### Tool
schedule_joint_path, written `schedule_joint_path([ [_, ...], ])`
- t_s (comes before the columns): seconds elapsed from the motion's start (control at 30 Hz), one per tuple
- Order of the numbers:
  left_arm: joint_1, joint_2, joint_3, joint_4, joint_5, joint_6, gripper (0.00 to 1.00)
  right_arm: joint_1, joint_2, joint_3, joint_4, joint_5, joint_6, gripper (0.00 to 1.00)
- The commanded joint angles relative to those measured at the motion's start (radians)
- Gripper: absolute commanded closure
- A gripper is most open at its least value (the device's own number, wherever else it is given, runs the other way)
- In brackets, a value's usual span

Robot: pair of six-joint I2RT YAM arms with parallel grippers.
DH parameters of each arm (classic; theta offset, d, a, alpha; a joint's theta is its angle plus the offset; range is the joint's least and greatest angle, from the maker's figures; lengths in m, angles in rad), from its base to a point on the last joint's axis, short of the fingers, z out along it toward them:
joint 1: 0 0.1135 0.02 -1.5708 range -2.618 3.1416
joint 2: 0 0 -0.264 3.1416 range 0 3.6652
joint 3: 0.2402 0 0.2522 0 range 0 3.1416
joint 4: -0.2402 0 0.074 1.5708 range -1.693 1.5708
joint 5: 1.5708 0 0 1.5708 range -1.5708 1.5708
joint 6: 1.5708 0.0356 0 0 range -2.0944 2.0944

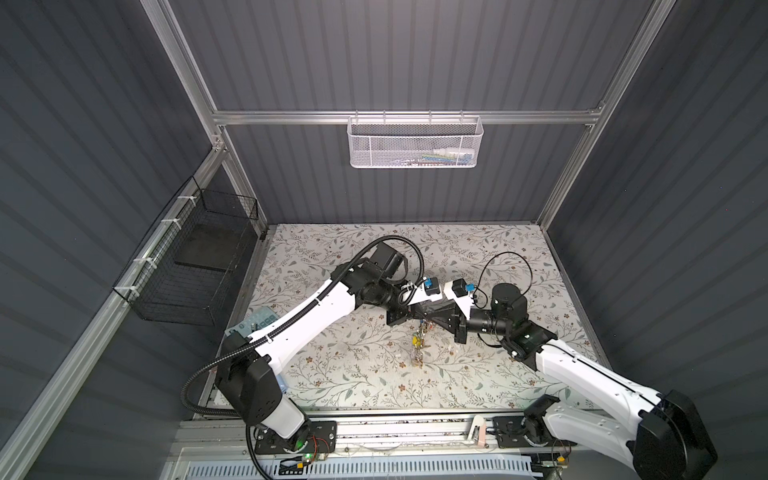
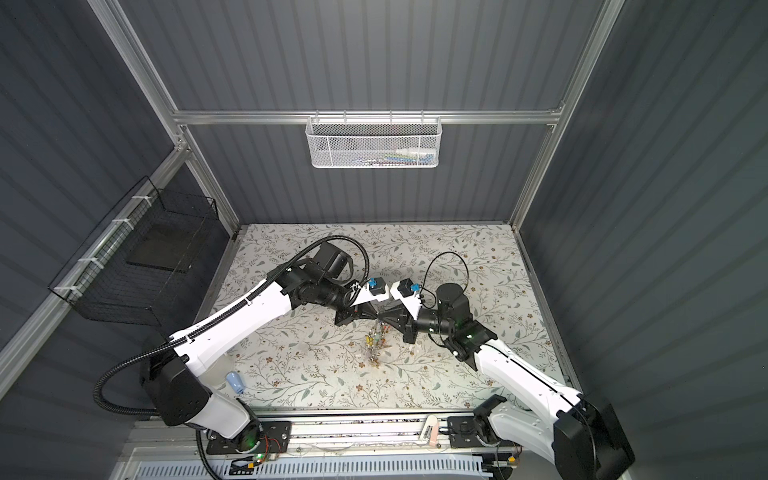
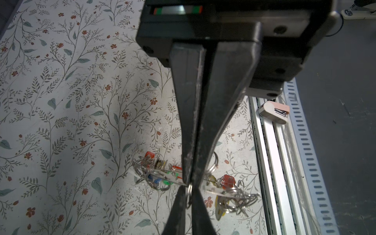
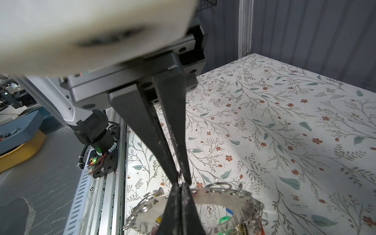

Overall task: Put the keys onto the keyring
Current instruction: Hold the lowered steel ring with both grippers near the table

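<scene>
My fingers (image 3: pixel 187 122), left gripper (image 3: pixel 188 182) and right gripper (image 4: pixel 181 180) alike, pinch a small wire ring (image 3: pixel 190 188) on the keyring (image 4: pixel 205 197): thin, stiff and, I judge, slippery under the dangling weight.

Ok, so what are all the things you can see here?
keyring: one, grey metal, hanging below the gripper tips
small wire rings: many, silver, along its rim
tags: several, orange-red, green, blue, yellow, on those rings
keys: few, dull metal, among the tags
table: one, floral cloth, underneath
mesh basket: one, white, back rail
wire basket: one, black, left wall
left gripper: one, black, shut on a small wire ring
right gripper: one, black, shut on the same ring
</scene>
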Motion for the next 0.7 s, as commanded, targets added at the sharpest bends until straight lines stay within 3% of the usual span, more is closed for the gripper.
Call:
schedule_joint_path([
  [0.0,-0.011,0.008,0.016,-0.004,0.044,-0.011,0.93,0.002,-0.016,0.012,0.048,-0.01,0.005,1.0],
  [0.2,-0.013,-0.003,-0.003,0.019,0.052,-0.028,1.0,0.003,-0.016,0.012,0.049,-0.012,0.006,1.0],
  [0.5,-0.011,-0.052,-0.073,0.087,0.012,-0.119,1.0,0.0,-0.021,0.012,0.048,0.008,0.017,0.99],
  [0.6,-0.011,-0.087,-0.108,0.132,-0.009,-0.162,1.0,-0.006,-0.034,0.01,0.048,0.047,0.025,0.84],
  [0.67,-0.01,-0.116,-0.133,0.166,-0.017,-0.184,1.0,-0.009,-0.046,0.004,0.049,0.069,0.027,0.79],
])
